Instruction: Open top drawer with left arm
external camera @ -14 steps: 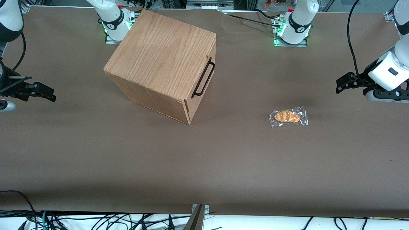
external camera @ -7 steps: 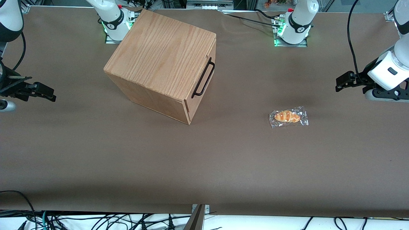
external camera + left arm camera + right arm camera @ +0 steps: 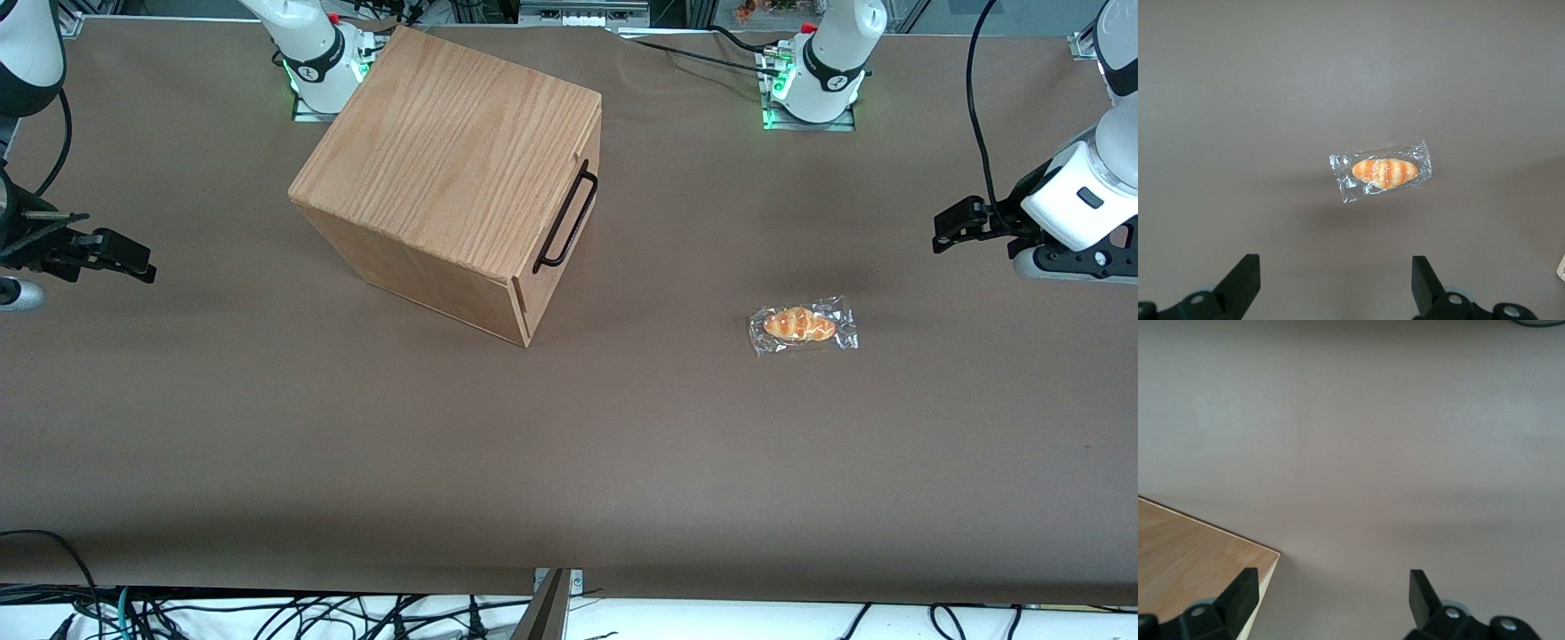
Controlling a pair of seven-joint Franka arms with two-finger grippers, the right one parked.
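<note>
The left arm (image 3: 1080,191) is seen at the working arm's end of the table (image 3: 622,444), its gripper (image 3: 953,233) held above the brown surface and well apart from the wooden box (image 3: 449,178). In the left wrist view the black fingers (image 3: 1243,280) are shown spread wide with nothing between them, and a wrapped bread roll is seen on the table ahead of the gap. The wrapped bread roll (image 3: 803,325) lies flat on the table in clear plastic; from the gripper it is found at about eight o'clock in the front view, nearer to the front camera than the gripper, and it is not touched by anything. The top drawer (image 3: 569,191) is set in the upper part of the box and is seen pushed fully in, its front panel flush with the box face. A thin black wire handle (image 3: 565,220) is carried on that panel and stands slightly proud of it. The drawer front is turned toward the working arm's end of the table. From the roll, the handle is placed at roughly ten o'clock, well apart from it. The box rests toward the parked arm's end, with its grained top plainly visible. In the right wrist view one corner of the box top (image 3: 1198,560) is seen above the table.
</note>
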